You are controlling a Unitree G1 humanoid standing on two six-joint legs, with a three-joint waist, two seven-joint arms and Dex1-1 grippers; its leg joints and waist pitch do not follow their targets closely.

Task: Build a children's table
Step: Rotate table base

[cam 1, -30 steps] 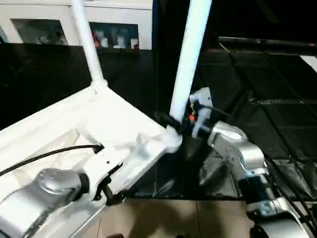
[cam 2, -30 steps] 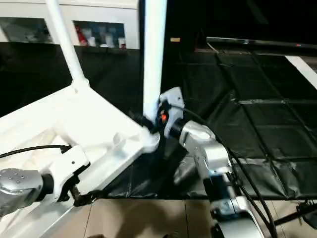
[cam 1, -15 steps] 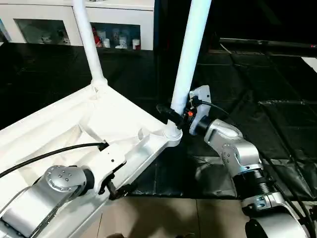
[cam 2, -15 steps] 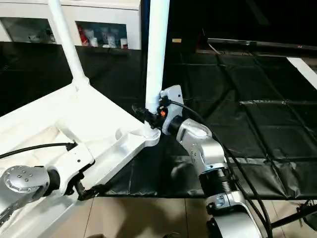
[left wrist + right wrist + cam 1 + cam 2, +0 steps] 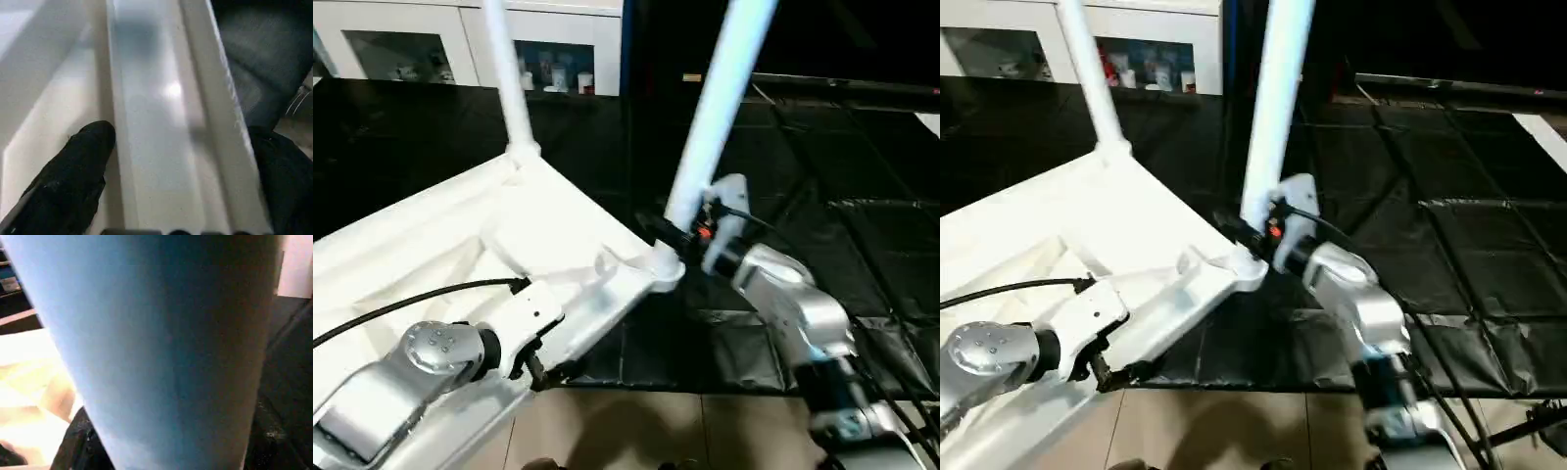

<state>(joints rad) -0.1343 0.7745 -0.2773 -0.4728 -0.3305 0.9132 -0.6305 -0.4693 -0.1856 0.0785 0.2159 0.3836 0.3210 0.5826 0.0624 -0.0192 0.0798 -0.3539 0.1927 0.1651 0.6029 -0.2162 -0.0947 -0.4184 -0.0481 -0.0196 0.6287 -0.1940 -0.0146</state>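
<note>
Here the right tool (image 5: 677, 233) clamps the near leg (image 5: 717, 110) at its socket (image 5: 664, 266); the left tool (image 5: 181, 161) grips the top's rim (image 5: 161, 122). Risk: sideways pull unseats the tilted leg.

The table top (image 5: 460, 255) lies underside up at left, tilted. Two legs stand in its corner sockets: the far leg (image 5: 509, 83) behind, the near leg (image 5: 715, 122) to the right. A cabinet (image 5: 558, 49) stands far behind; a mat (image 5: 871, 255) lies right.
</note>
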